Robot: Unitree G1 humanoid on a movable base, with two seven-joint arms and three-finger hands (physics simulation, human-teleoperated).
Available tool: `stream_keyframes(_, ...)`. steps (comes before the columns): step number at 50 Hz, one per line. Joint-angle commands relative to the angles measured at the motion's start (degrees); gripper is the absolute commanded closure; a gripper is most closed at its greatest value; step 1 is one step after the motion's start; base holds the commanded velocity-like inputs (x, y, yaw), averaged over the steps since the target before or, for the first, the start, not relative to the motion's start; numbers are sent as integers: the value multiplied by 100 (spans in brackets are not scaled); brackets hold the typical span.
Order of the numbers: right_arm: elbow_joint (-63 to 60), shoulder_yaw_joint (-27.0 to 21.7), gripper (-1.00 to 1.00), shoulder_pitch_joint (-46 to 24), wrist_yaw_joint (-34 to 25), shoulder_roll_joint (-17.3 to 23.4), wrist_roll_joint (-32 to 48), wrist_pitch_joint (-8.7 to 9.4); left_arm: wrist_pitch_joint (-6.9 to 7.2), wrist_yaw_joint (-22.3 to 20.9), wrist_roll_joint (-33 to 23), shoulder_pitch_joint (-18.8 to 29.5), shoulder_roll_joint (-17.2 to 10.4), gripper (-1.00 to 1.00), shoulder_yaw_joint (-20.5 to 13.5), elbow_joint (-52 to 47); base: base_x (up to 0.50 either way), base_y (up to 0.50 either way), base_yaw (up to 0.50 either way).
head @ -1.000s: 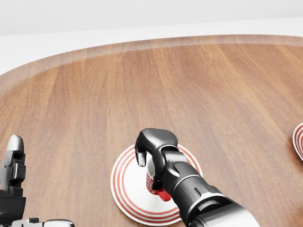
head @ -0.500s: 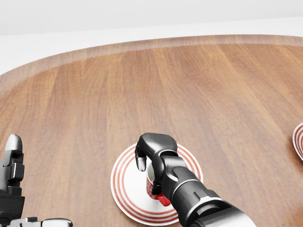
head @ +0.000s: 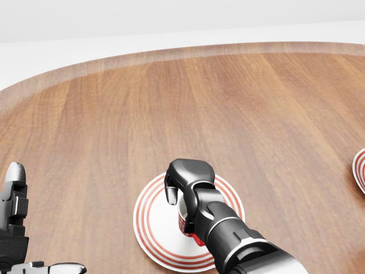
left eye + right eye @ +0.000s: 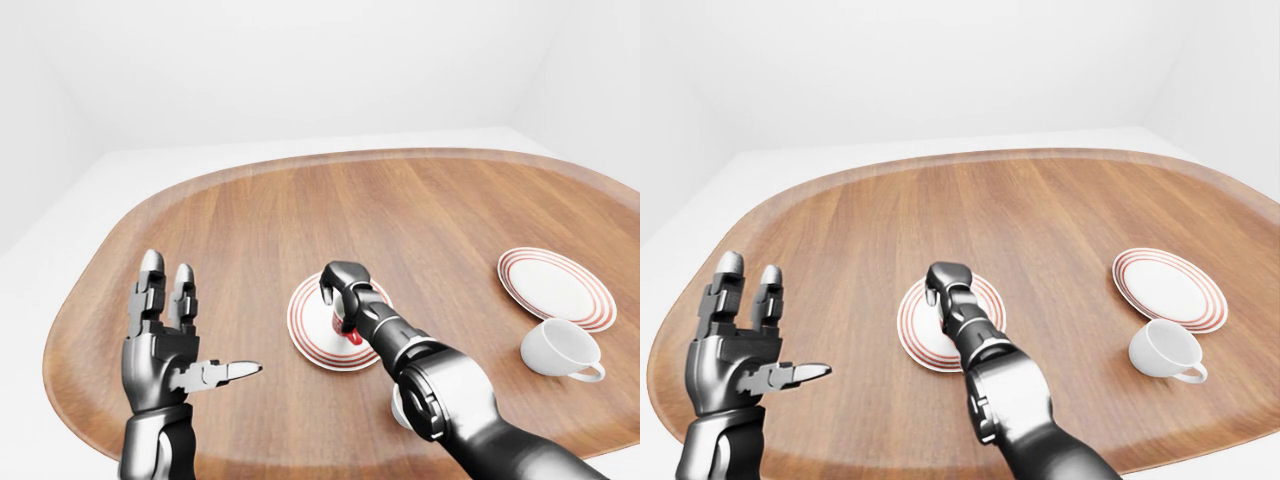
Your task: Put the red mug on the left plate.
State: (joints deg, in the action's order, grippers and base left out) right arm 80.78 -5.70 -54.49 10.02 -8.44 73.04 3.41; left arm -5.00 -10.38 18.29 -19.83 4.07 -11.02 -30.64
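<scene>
At seven o'clock in the left-eye view, the left hand (image 4: 165,345) hovers over the wooden surface (image 4: 250,220) with fingers spread open. Near centre, the right hand (image 3: 191,191) curls its fingers around the red mug (image 3: 191,227), which sits on the left plate (image 3: 153,220). At three o'clock lies a white mug (image 4: 562,349), the right plate (image 4: 555,285) beyond.

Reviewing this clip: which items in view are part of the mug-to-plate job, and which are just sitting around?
Part of the job:
- red mug, gripped by the right hand
- left plate, red-ringed, under the mug

Lying about:
- right plate, red-ringed, nothing on it
- white mug, on the table just below that plate
- left hand, open and holding nothing
</scene>
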Motion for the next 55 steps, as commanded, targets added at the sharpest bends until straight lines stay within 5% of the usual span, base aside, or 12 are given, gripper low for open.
stream_keyframes(1,-9,-15,100,4,41,3,93,22,0,-6,-6,6,4,-100,-7,21,0,0,0)
stream_keyframes(10,-9,-18,100,9,18,2,70,10,0,-10,-8,-2,4,-100,2,24,0,0,0)
stream_keyframes(11,-6,8,73,29,-14,-2,104,50,0,-10,-4,0,2,-100,-2,28,0,0,0)
stream_keyframes(12,-5,13,-80,34,-91,-2,116,75,0,-11,-1,1,1,-100,-3,31,0,0,0)
stream_keyframes(13,-7,-6,-100,31,-80,-4,101,80,0,-13,0,1,1,-100,-4,34,0,0,0)
stream_keyframes(43,-3,2,-100,93,-162,-8,228,155,0,-6,-41,-12,-7,-100,46,47,0,0,0)
stream_keyframes(48,-44,-57,-100,-209,-836,-36,-243,-365,0,2,-24,-21,-11,-100,24,-5,0,0,0)
stream_keyframes(50,-134,-254,-100,-865,-1663,-15,-976,-841,0,4,-32,-64,6,-100,48,-80,0,0,0)
stream_keyframes(52,-204,-155,-100,-1247,-2004,-3,-1497,-841,0,0,-72,-120,28,-100,98,-162,0,0,0)
stream_keyframes(55,-603,-554,-100,-2574,-3315,166,-3323,-841,0,12,-102,-162,40,-100,148,-232,0,0,0)
